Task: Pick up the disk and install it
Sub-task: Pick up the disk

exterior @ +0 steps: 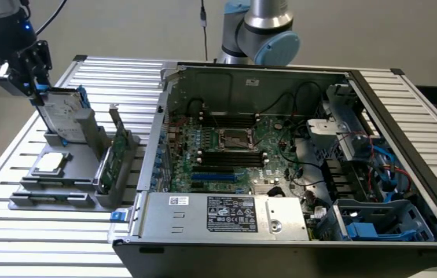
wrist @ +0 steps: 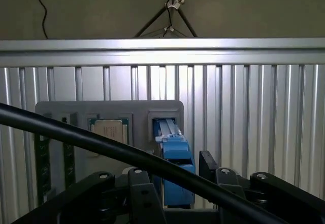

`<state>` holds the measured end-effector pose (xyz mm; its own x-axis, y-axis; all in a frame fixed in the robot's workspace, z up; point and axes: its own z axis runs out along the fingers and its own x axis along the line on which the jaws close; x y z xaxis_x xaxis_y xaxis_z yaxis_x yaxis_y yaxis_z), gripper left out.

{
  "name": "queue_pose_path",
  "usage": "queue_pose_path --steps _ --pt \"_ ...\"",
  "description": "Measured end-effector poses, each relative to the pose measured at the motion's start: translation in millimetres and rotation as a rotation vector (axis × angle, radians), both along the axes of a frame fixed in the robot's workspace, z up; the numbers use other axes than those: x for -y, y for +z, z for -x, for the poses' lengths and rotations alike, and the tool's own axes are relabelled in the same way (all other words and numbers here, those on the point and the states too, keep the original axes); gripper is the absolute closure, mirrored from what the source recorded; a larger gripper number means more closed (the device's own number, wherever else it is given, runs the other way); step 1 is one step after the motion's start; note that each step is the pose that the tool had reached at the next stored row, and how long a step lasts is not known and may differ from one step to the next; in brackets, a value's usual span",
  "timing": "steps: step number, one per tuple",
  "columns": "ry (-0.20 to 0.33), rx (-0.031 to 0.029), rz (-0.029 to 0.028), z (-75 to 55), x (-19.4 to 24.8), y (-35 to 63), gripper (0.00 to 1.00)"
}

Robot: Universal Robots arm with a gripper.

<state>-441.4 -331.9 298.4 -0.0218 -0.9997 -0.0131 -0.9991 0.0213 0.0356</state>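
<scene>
The disk (exterior: 65, 113) stands on edge in a grey holder (exterior: 48, 191) on the exterior view's left. It is silver-grey with a white label and blue side rails. My gripper (exterior: 39, 88) hangs at the disk's upper end, its black fingers on either side of the top edge. In the wrist view the disk (wrist: 175, 148) shows as a blue rail rising between the two fingers (wrist: 138, 186). My gripper (wrist: 175, 183) is open, with a gap on each side of the rail. The disk still rests in its slot.
The holder (wrist: 61, 112) also carries a small silver chip (exterior: 52, 164) and an upright green card (exterior: 106, 165). An open computer case (exterior: 280, 145) covers the slatted table's (exterior: 17, 243) middle and right, with a blue drive cage (exterior: 380, 223) at its near right corner. A black cable (wrist: 101, 145) crosses the wrist view.
</scene>
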Motion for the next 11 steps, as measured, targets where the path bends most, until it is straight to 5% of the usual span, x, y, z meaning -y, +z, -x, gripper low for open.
queue_pose_path --steps 11 --pt "0.024 -0.0029 -0.0016 0.0 0.4 -11.0 0.52"
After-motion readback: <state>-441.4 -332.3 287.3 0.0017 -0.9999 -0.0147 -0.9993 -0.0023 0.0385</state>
